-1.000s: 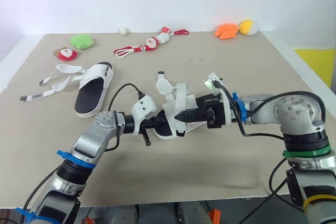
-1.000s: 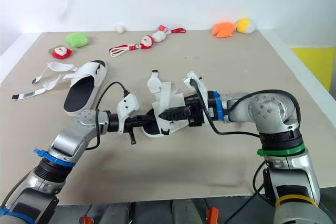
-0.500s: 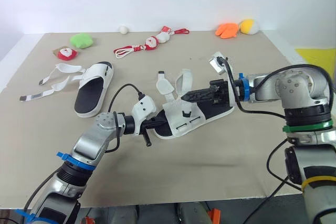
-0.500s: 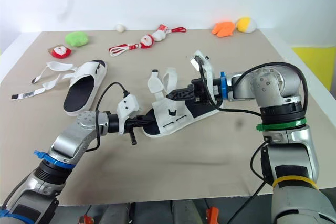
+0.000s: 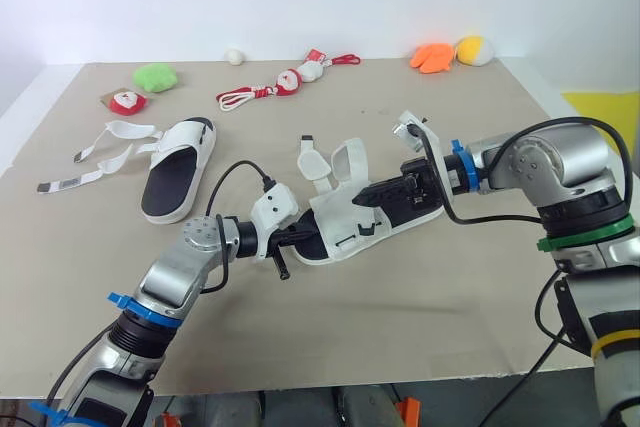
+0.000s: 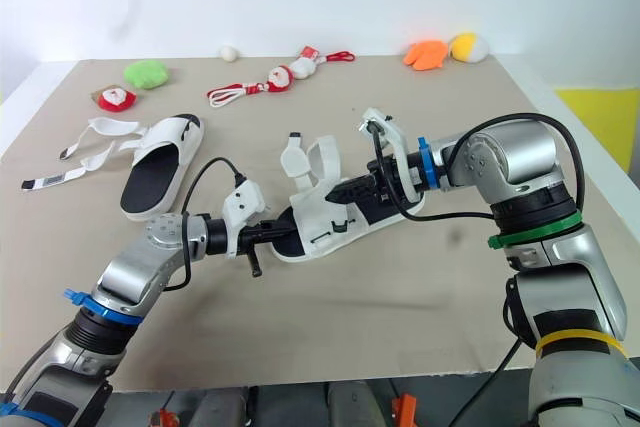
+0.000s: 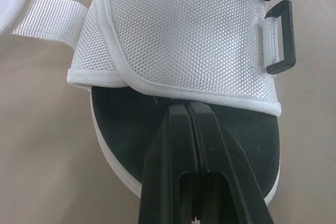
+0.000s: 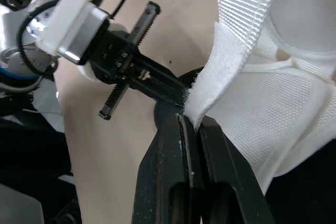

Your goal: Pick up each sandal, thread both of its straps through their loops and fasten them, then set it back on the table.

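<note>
**A:** Right jaws first?

**B:** Clamped on the free end of a white strap (image 8: 239, 51). Fingertips (image 8: 170, 129) pinch its fuzzy edge with no gap between them. The strap rises off the sandal (image 5: 372, 215), which sits about mid-bench.

**A:** Left jaws?

**B:** Pressed together at the hem of the sandal's white upper, with the fingertips (image 7: 178, 116) lying over the black footbed. They only rest on the sandal at that end, shut on nothing. A black loop (image 7: 279, 36) sits on the upper near the hem, unthreaded.

**A:** Sandal down or lifted?

**B:** The end nearer the right arm (image 5: 530, 162) looks to rest on the bench (image 5: 420, 317). The end under the left jaws, cannot tell.

**A:** Room around it?

**B:** Broad bare bench between the sandal and the near edge, and more bare bench toward the right edge. The second sandal (image 5: 178, 172) lies well apart to the left, its loose straps (image 5: 100, 152) splayed toward the left edge. Small toys line the far edge: green plush (image 5: 155, 78), santa toys (image 5: 290, 82), orange plush (image 5: 433, 58), yellow plush (image 5: 470, 50). All are well apart from both jaws.

**A:** Arms?

**B:** The left arm (image 5: 175, 282) comes up from the near-left corner, forearm low and slanting toward the centre. The right arm enters from the right with the elbow bent and the forearm roughly level, pointing left across the bench. The two sets of jaws face each other over the sandal, near but not touching.
</note>
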Action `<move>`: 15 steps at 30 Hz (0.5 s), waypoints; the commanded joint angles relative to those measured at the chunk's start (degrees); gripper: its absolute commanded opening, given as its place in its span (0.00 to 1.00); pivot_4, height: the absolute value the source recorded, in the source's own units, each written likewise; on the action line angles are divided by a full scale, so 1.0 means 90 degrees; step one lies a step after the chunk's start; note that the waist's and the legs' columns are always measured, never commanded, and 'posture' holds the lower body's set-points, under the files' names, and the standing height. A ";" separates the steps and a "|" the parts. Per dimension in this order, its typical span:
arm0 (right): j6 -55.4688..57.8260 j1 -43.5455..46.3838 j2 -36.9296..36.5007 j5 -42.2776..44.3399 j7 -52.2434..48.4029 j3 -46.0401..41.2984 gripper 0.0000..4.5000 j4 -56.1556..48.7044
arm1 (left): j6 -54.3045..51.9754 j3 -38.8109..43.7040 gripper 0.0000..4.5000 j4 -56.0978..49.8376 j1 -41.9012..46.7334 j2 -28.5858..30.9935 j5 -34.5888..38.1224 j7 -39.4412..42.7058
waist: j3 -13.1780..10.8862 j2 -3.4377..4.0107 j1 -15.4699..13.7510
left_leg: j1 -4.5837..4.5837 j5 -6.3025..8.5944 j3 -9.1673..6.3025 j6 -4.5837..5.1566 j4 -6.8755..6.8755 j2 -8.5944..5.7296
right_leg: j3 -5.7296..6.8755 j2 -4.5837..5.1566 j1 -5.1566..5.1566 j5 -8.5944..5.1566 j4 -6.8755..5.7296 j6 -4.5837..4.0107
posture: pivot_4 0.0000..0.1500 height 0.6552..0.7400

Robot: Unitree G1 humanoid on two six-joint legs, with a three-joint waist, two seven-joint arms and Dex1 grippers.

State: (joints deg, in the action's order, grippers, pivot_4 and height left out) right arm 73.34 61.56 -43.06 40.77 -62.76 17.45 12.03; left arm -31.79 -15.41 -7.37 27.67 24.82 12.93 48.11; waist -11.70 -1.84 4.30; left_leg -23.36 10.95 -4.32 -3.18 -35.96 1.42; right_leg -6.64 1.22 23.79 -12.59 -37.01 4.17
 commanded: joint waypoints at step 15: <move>-0.0639 0.0210 0.0054 -0.0933 -0.0732 0.0064 0.01 0.0470 | -0.0114 -0.0147 0.00 0.0015 -0.0105 -0.0013 -0.0033 0.0019 | 0.0000 0.0000 -0.0002 | -0.0003 0.0000 -0.0001 -0.0001 0.0001 0.0001 | 0.0005 0.0000 0.0003 0.0000 -0.0001 0.0000 | 1.00 1.00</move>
State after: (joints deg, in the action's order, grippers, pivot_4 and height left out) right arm 68.34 63.20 -41.59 33.02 -67.99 18.17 16.21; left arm -31.75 -15.45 -7.40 27.66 24.73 12.95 48.03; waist -11.70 -1.84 4.29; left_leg -23.38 10.95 -4.33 -3.19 -35.95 1.43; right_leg -6.59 1.22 23.83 -12.60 -37.03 4.18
